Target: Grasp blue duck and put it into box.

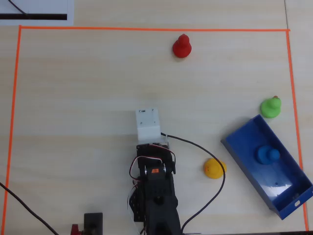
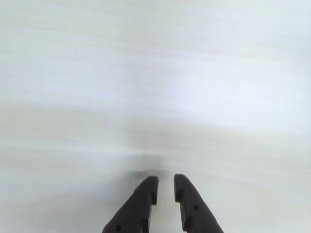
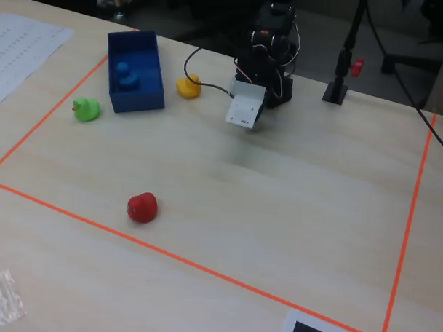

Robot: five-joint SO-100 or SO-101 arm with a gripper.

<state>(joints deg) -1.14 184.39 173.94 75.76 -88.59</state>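
Observation:
The blue duck [image 1: 268, 154] [image 3: 125, 70] sits upright inside the dark blue box [image 1: 286, 183] [image 3: 136, 101], at the right in the overhead view and at the back left in the fixed view. My arm [image 1: 154, 186] [image 3: 269, 51] is folded back near its base, well apart from the box. The white wrist housing [image 1: 147, 125] [image 3: 245, 108] covers the fingers from above. In the wrist view my gripper [image 2: 166, 178] points at bare table, its two dark fingers apart with an open gap and nothing between them.
A yellow duck [image 1: 214, 168] [image 3: 188, 86] lies between the arm and the box. A green duck [image 1: 270, 107] [image 3: 85, 109] stands just beyond the box, and a red duck [image 1: 182, 46] [image 3: 142, 207] near the far tape line [image 1: 146, 29]. A cable [image 1: 217, 191] loops past the yellow duck.

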